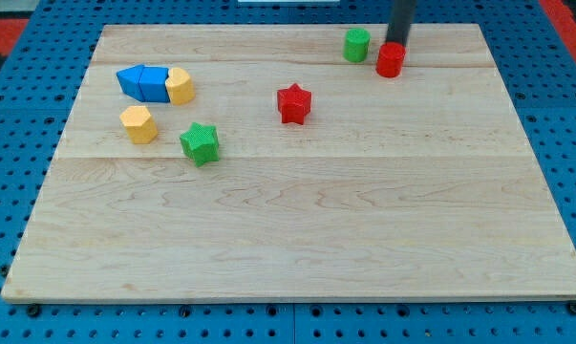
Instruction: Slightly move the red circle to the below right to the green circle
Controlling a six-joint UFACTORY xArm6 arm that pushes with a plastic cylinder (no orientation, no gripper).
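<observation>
Leftmost, well apart from green circle: two blue blocks, two yellow blocks, green star, red star. Just right, slightly below: red circle, apparently nearly placed. Touching behind it: my tip; no pincer, nothing held.

Wooden board, eight coloured blocks, mostly near top

The bench is pale blond wood with fine grain lines running left to right, set on a blue pegboard dotted with dark holes. Blocks: a red circle, a green circle, a red star, a green star, two yellow blocks, two blue blocks. The tool's rod is dark grey-black
</observation>
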